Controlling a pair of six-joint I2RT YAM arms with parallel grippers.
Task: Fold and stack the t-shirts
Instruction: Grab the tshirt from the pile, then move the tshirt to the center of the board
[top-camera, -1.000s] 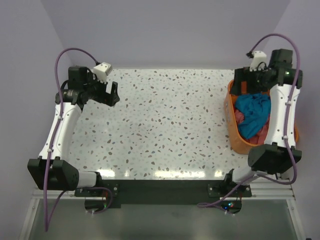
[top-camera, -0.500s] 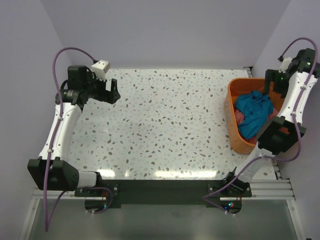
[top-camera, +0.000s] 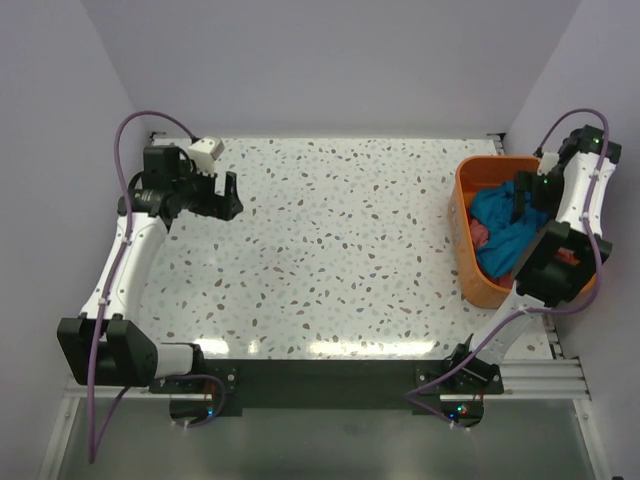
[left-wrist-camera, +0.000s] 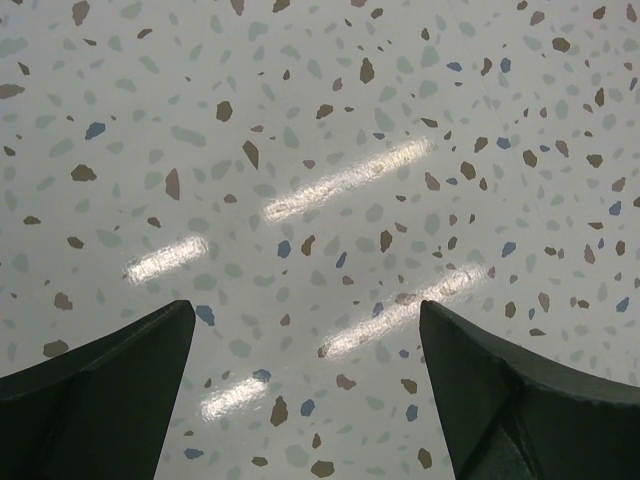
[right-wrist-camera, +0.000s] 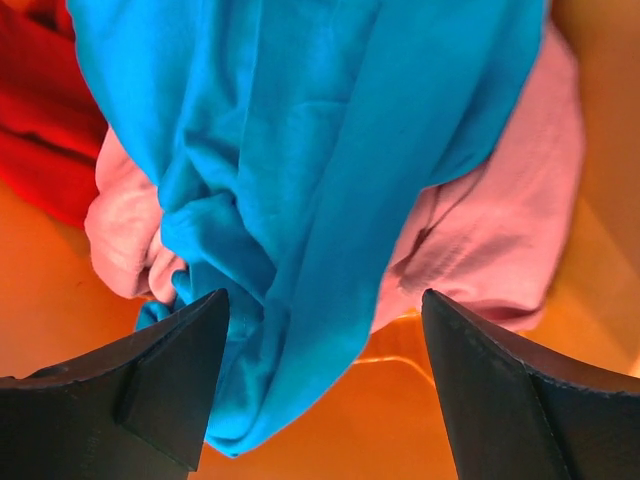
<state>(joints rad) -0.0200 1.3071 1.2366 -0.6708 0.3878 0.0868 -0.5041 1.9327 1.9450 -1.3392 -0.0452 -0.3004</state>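
The t-shirts lie crumpled in an orange tub (top-camera: 470, 255) at the table's right edge. A teal-blue shirt (top-camera: 505, 225) (right-wrist-camera: 300, 170) sits on top, with a pink one (top-camera: 481, 234) (right-wrist-camera: 490, 240) and a red one (right-wrist-camera: 40, 130) under it. My right gripper (top-camera: 524, 192) (right-wrist-camera: 325, 340) hangs over the tub with its jaws open, just above the teal-blue cloth, and nothing is pinched between them. My left gripper (top-camera: 228, 195) (left-wrist-camera: 305, 345) hovers wide open over bare speckled tabletop at the far left, with no cloth near it.
The speckled white table (top-camera: 330, 240) spans the middle between the two arms. The tub's rim (top-camera: 457, 195) stands up along the right side. Purple cables (top-camera: 135, 125) loop over both arms. Walls close in at the back and sides.
My right arm swung back from the tub's far end, then came down over the teal-blue shirt, its jaws narrowing a little. My left gripper has shifted slightly.
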